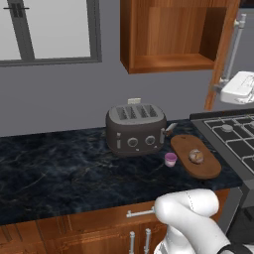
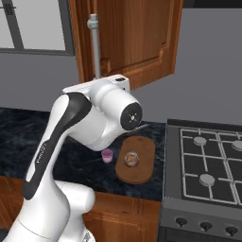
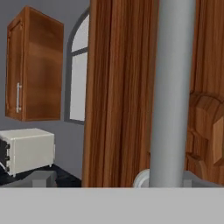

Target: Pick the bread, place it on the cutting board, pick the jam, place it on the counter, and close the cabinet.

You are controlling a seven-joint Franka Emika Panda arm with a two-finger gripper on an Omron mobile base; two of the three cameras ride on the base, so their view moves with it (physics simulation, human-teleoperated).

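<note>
On the left part of the scene, one long dark counter [image 1: 59,168] carries one grey toaster [image 1: 135,130]. Just to the right of the toaster stands one jam [image 1: 170,159] jar, on the stone, near the left edge of one cutting board [image 1: 196,156] but apart from it. One bread [image 1: 196,157] roll lies on the middle of this board, so these two parts of the task look finished, and what remains, in my judgement, is to close the cabinet [image 1: 171,34]. The cabinet is above the toaster, its inside is open and it seems to have nothing on its shelf. Its one door [image 2: 137,40] stands swung out to the right, and one grey bar handle [image 2: 95,47] runs upright along the free edge of the door. The gripper [image 2: 120,79] is high up at this handle, and in the hand view the bar [image 3: 173,92] runs right of the middle from top to bottom, very near. Its long axis is vertical, and the closing push has to go to the left, toward the cabinet body. I cannot tell if the fingers are apart or together, because they are hidden. On the far right is one stove [image 2: 208,163].
</note>
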